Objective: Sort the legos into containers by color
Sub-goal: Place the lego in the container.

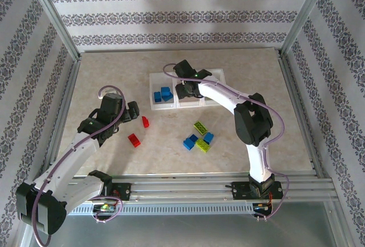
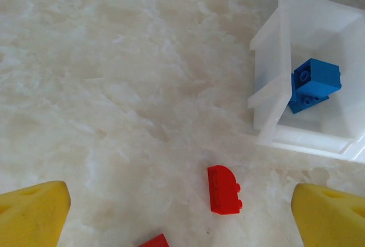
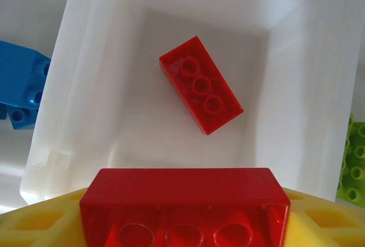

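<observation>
While the right claw [image 3: 183, 227] grips it, the red lego [image 3: 183, 193] looks glossy.

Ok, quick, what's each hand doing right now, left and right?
Left hand: open, holding nothing.
Right hand: closed on a red brick, above the middle bin.

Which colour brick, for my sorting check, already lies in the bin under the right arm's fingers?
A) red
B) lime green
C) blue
A: a red brick lies on the floor of the middle bin, below the second red brick between the fingers.
</observation>
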Robot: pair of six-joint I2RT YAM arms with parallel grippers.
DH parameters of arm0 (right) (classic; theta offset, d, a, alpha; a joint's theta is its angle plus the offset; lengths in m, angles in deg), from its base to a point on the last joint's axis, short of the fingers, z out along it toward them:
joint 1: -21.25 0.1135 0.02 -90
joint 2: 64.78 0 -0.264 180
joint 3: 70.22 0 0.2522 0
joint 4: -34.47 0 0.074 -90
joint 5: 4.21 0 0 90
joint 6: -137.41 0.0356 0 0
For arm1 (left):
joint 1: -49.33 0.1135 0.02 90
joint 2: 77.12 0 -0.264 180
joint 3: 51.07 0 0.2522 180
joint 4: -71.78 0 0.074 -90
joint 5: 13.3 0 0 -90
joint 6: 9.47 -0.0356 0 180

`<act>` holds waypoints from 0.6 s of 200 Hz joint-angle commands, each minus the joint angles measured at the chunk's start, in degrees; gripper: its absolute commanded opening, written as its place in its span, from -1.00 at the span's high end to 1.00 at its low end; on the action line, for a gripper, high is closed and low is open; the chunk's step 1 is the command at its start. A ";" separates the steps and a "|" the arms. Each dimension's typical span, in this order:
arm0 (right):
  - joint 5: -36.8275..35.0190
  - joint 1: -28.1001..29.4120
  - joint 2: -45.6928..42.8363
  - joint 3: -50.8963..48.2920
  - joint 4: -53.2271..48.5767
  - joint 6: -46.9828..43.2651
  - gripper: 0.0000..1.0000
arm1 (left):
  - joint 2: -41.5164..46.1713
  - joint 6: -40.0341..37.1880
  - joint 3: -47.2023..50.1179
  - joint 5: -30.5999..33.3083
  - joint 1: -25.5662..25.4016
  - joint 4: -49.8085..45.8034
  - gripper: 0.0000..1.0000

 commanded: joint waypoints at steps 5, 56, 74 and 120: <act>-1.74 -0.27 0.84 1.67 0.19 -1.27 -0.47 | 1.55 0.84 0.80 0.09 0.89 -2.61 -0.99; -2.52 -0.23 -0.68 1.67 0.10 -1.97 -0.56 | 1.74 0.84 0.62 0.03 0.84 -2.82 -0.99; -2.52 -0.18 -1.69 1.38 -0.08 -1.75 -0.55 | 1.80 0.84 0.53 0.03 0.89 -2.90 -0.99; -3.36 1.33 -8.73 -4.37 -0.38 1.17 -0.53 | 1.79 1.01 0.41 0.03 0.86 -2.82 -0.99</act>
